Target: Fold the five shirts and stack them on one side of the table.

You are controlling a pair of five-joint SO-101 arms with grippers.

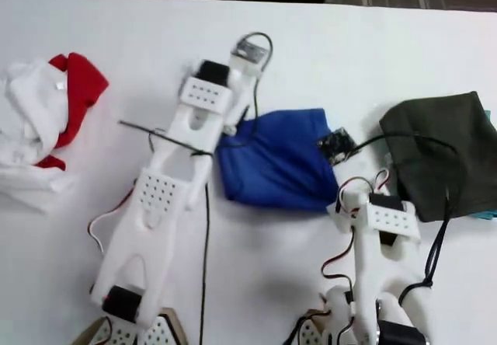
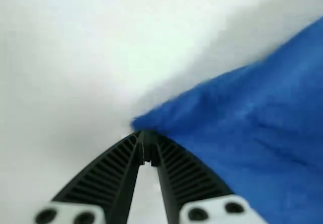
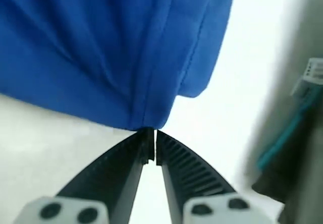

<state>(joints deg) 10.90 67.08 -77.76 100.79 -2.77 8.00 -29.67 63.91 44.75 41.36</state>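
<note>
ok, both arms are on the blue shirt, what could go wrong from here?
1. The left gripper and right gripper each seem to pinch the blue shirt by a thin edge at the very fingertips; a pull could slip it free.
2. A black cable on the right arm lies across the dark green shirt; swinging that arm may drag or rumple it.
</note>
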